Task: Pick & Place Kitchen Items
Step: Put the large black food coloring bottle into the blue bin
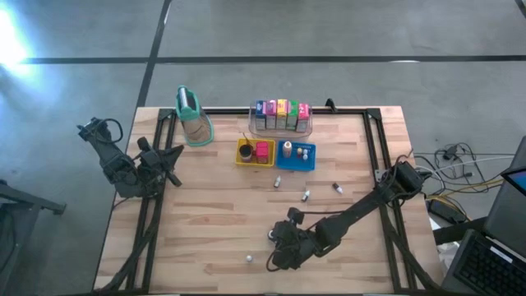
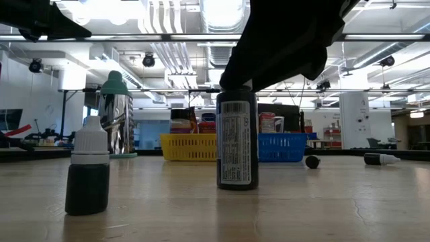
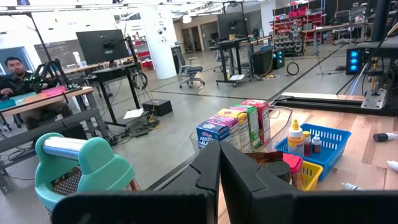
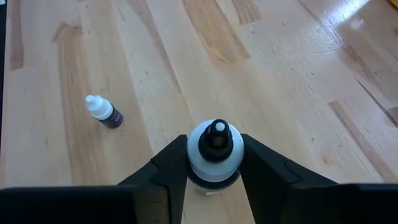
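As right tool grips it, bottle upright

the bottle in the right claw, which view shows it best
The low view: the dark bottle stands upright, its label readable. The right wrist view shows only its cap between the right claw's fingers. The high view hides most of it under the arm; the left wrist view misses it.

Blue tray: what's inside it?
The blue tray holds small dropper bottles: an orange-capped one, a white-capped one and a small dark one. Its wall hides their bases, and anything lying flat can't be seen.
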